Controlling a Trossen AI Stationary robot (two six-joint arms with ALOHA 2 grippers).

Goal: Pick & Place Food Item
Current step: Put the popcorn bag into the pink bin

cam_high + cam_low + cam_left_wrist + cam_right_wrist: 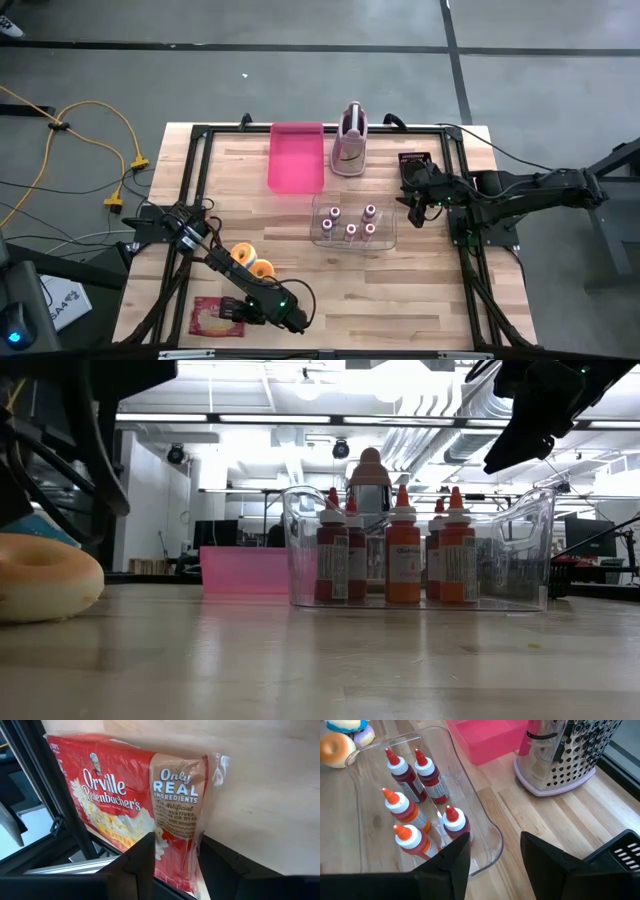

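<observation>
Left wrist view shows the left tool (175, 860) spread astride the popcorn bag (135, 795); it should pinch squarely near the bag's edge before lifting.

A red popcorn bag (125, 805) with white lettering and a brown panel is seen at seven o'clock on the pale wooden table (440, 290). A pink tray (296, 157) is shown at twelve o'clock. Red and orange bottles (415, 805) with white collars are held in a clear bin (485, 835). Orange and yellow donuts (252, 261) are noted.
</observation>
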